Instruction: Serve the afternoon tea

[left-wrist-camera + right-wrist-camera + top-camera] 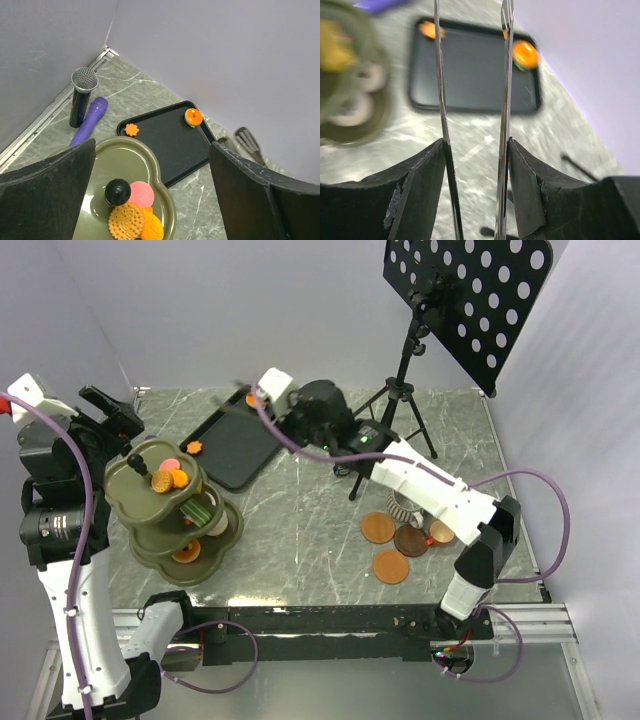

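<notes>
Furthest left, my left gripper (110,410): released; fingers spread wide with nothing between them; it hangs above the top tier of the stand
Tiered stand (225,530): olive green, on the left part of the marble table (300,570); a black knob on top
Top tier pastries: a pink pastry (142,194), a waffle biscuit (126,220) and another orange piece lie touching one another beside the knob
Lower tiers: green, white and orange pieces show in the overhead view; I cannot tell them apart more finely
Black tray (165,145): flat on the table just behind the stand; it holds a flower biscuit (132,130) at its left end and an orange donut (193,117) at its far right corner, well apart
Tongs (440,100): thin metal; both blades run out over the tray, parted, tips near the orange donut
My right gripper (475,165): clasping the tongs; each blade lies against the inner face of one finger
Saucers (378,528): round, brown-orange, clustered on the table under my right arm
Grey cup (403,506): ribbed; just beside the saucers, partly hidden by the arm
</notes>
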`<action>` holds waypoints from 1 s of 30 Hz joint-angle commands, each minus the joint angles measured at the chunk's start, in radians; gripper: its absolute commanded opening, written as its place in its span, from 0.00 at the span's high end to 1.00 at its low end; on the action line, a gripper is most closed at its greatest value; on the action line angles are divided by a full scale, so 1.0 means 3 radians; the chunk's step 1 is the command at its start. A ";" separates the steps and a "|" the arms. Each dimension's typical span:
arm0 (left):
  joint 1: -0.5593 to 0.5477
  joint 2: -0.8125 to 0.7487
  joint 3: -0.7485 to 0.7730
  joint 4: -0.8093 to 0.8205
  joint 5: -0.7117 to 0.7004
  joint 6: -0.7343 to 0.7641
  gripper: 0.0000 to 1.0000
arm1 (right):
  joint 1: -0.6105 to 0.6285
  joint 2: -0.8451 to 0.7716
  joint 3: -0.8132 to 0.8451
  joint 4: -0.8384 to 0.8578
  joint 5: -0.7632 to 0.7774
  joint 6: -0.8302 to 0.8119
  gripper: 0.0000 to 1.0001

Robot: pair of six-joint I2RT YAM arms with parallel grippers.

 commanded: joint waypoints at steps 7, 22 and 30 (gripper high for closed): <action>0.0020 0.0104 0.0259 0.0028 -0.0057 0.0215 0.00 | -0.0537 0.0839 0.0101 0.0623 0.0326 0.0307 0.42; -0.0021 0.0145 -0.0089 0.0003 -0.0047 0.0507 0.00 | -0.0665 0.2420 0.1549 0.0542 0.0684 0.0296 0.42; -0.0016 0.0156 -0.0196 0.0053 -0.0103 0.0537 0.00 | -0.0716 0.2732 0.1774 0.0470 0.0654 0.0327 0.40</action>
